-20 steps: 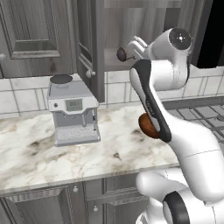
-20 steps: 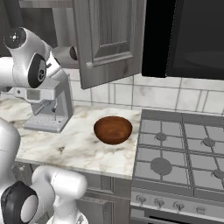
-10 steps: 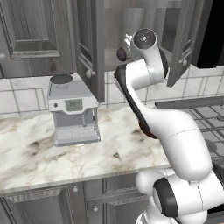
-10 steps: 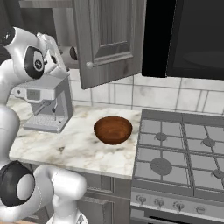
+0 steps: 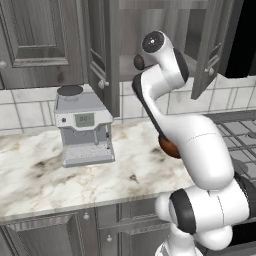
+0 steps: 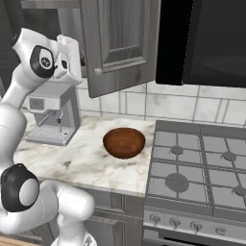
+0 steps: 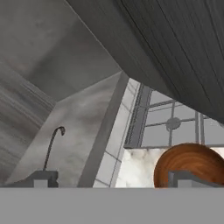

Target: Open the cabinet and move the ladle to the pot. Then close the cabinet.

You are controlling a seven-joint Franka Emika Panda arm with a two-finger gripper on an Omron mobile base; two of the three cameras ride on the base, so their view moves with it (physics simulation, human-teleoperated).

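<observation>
Both dark grey doors of the cabinet (image 5: pixel 102 55) stand open, showing its pale grey inside (image 7: pixel 65 57). My arm reaches up to the opening, with the hand (image 6: pixel 69 57) at the cabinet's lower edge. In the hand view the ladle (image 7: pixel 51 146) lies on the cabinet floor. Its thin dark handle with a hooked end rises just above my left fingertip (image 7: pixel 41 178), and its bowl is hidden. My gripper (image 7: pixel 111 179) is open and wide, with nothing between its fingers. The pot is out of view.
A grey coffee machine (image 5: pixel 82 125) stands on the marble counter (image 5: pixel 45 175) under the left door. A reddish-brown wooden bowl (image 6: pixel 124 142) sits beside the gas stove (image 6: pixel 197 168). A black microwave (image 6: pixel 211 43) hangs right of the open right door (image 6: pixel 120 43).
My arm has swung upward and the hand has moved in to the cabinet's opening. The gripper has stayed open. The doors, bowl and coffee machine have not moved.
</observation>
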